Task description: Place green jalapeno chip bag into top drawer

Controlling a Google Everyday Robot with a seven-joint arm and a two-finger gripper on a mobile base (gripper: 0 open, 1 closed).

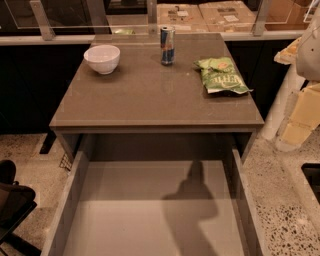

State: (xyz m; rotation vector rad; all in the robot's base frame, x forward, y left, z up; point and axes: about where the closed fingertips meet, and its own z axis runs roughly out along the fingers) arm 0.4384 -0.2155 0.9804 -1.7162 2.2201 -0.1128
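Observation:
The green jalapeno chip bag lies flat on the right side of the brown table top, near its right edge. The top drawer is pulled open below the table's front edge, and its smooth grey bottom holds nothing. A dark shadow falls on the drawer floor right of the middle. My gripper is in view. Its cream fingers show at the right edge, to the right of the bag and beyond the table.
A white bowl stands at the table's back left. A blue-silver drink can stands at the back middle. Cardboard boxes lie behind a rail. A dark chair is at the lower left, and speckled floor at the right.

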